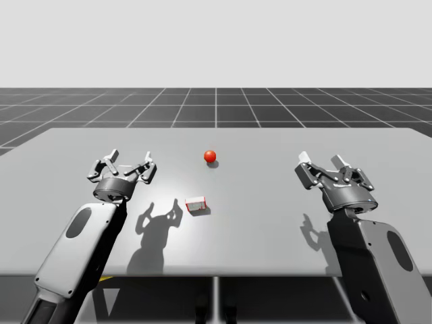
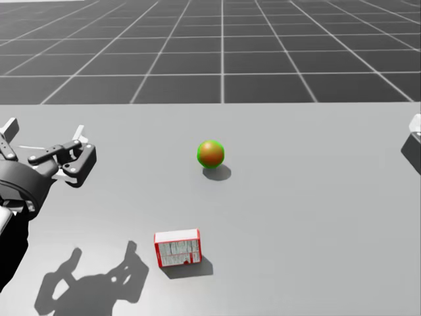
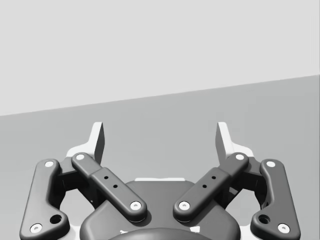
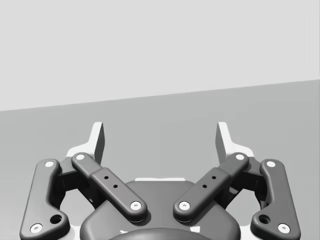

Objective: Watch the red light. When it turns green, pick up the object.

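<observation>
Red-and-white box (image 1: 196, 204) lies flat on table (image 1: 283, 229), near side of light ball (image 1: 210, 156).

High view: ball reads red. Left gripper (image 1: 129, 160) is closer to box than right gripper (image 1: 320, 160); box sits to its right, slightly nearer you.

Head view: box long axis runs side to side. Ball looks orange with green rim, so you can't call colour firmly.

Wrist views: both grippers spread wide, holding nothing, table ahead.

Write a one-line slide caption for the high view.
Open, the left gripper and right gripper hover over the table; the light shows red beyond the box.
</observation>
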Available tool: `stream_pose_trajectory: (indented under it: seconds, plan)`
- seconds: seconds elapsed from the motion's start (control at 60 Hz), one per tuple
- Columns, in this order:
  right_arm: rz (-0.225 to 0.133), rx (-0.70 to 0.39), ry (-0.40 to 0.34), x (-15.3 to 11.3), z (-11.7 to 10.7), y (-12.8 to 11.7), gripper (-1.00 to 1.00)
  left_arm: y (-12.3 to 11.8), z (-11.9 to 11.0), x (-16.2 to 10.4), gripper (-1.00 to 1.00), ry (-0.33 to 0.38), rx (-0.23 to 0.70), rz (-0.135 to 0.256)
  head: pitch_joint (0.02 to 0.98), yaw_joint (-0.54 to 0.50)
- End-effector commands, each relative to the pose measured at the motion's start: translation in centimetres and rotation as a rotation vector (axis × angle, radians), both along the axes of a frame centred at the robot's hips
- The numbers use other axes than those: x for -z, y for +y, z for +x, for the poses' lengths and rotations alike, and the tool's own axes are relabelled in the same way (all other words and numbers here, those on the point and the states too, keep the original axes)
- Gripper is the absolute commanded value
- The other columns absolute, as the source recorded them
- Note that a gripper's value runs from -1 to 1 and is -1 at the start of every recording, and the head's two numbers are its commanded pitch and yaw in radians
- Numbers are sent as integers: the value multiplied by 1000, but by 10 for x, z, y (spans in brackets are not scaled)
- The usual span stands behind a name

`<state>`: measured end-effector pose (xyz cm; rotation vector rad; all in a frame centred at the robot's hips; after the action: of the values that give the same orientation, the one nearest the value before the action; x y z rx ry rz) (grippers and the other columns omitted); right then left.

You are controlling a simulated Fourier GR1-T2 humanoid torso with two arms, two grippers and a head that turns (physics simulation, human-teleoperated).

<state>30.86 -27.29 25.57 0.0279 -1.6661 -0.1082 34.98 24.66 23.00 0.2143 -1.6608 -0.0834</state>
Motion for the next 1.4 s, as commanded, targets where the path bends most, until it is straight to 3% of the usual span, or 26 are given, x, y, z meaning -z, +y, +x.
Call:
stream_pose_trajectory:
  seconds: [0.017, 0.217, 0.6, 0.8, 0.9, 0.983, 1.05, 1.117, 1.217, 1.35, 1.4]
  plan:
    - [0, 1, 0, 0, 0, 0, -1000, 0, 0, 0, -1000, -2, 0, -2, 613, 38]
    - [1, -1, 1, 0, 0, 0, -1000, 0, 0, -1, -1000, -5, 5, -11, 639, 43]
    - [3, -4, 2, -1, -1, 1, -1000, -4, -1, 0, -1000, 1, 12, -7, 827, 113]
    - [1, -6, 6, 0, -1, 2, -1000, -9, -7, -3, -1000, 28, 81, -40, 847, 129]
    - [0, -6, 3, 0, -1, 2, -1000, -13, -14, -8, -1000, 53, 149, -82, 855, 134]
    - [-4, -6, -1, -1, -1, 2, -1000, -18, -27, -15, -1000, 58, 232, -67, 855, 141]
    - [-6, -7, 2, 0, -1, 3, -1000, -23, -37, -20, -1000, 46, 294, -116, 855, 144]
    - [-6, -6, 3, 1, -1, 3, -1000, -25, -52, -24, -1000, 73, 389, -90, 855, 144]
    - [-9, -5, 1, 1, 0, 3, -1000, -26, -71, -22, -1000, 124, 540, -87, 853, 147]
    - [-9, -3, -3, 0, 0, 2, -1000, -19, -84, -6, -1000, 173, 720, -11, 848, 150]
    - [-9, -3, -4, 0, 0, 2, -1000, -16, -86, 4, -1000, 202, 788, -4, 847, 151]
